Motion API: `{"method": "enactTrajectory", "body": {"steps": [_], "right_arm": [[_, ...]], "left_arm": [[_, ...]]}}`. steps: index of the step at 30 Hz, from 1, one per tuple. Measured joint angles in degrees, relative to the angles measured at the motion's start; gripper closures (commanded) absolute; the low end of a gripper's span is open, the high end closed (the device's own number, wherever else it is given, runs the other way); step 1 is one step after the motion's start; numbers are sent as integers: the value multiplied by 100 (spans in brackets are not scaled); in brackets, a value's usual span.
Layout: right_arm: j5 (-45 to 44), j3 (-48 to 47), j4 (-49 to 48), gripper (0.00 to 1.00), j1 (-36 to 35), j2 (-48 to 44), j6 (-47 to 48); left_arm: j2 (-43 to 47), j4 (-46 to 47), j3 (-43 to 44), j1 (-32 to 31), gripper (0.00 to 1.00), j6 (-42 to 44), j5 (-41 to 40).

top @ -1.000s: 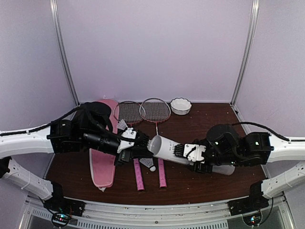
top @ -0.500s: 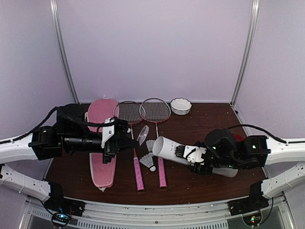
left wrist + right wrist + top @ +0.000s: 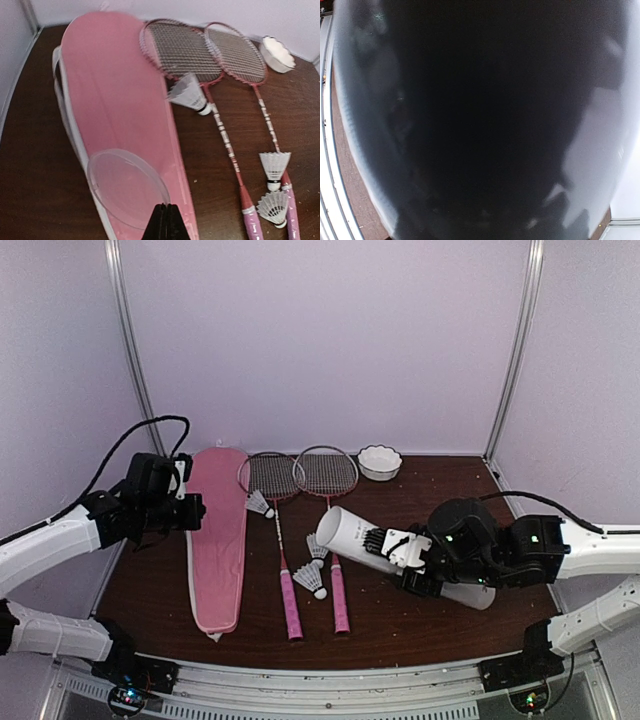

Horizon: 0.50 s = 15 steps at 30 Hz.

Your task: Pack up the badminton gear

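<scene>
My right gripper (image 3: 397,556) is shut on the long white tube (image 3: 348,536), holding it tilted with its open mouth toward the left; the right wrist view is dark and blocked at close range. My left gripper (image 3: 192,510) (image 3: 167,216), pulled back at the left over the pink cover (image 3: 220,540) (image 3: 115,100), is shut on the rim of a clear round lid (image 3: 127,187). Two rackets (image 3: 268,476) (image 3: 325,471) lie side by side. Three shuttlecocks (image 3: 260,504) (image 3: 317,546) (image 3: 310,582) lie on the table by the rackets' shafts.
A small white scalloped bowl (image 3: 380,462) (image 3: 276,52) stands at the back, right of the racket heads. The pink handles (image 3: 291,605) (image 3: 340,602) point toward the near edge. Metal frame posts rise at both back corners.
My left arm has drawn back to the left, away from the tube's mouth, carrying the clear lid over the pink cover. The right gripper has tilted the tube's mouth slightly up.
</scene>
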<state>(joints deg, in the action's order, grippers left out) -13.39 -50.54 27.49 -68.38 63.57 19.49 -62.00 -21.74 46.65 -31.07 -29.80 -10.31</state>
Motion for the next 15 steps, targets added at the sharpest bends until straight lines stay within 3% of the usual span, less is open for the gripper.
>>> {"method": "enactTrajectory", "body": {"steps": [8, 15], "right_arm": [[4, 0, 0, 66, 0, -48, -13], [11, 0, 4, 66, 0, -50, -39]], "left_arm": [[-590, -509, -811, 1593, 100, -1115, 7], [-1158, -533, -1036, 1926, 100, -1445, 7]]}}
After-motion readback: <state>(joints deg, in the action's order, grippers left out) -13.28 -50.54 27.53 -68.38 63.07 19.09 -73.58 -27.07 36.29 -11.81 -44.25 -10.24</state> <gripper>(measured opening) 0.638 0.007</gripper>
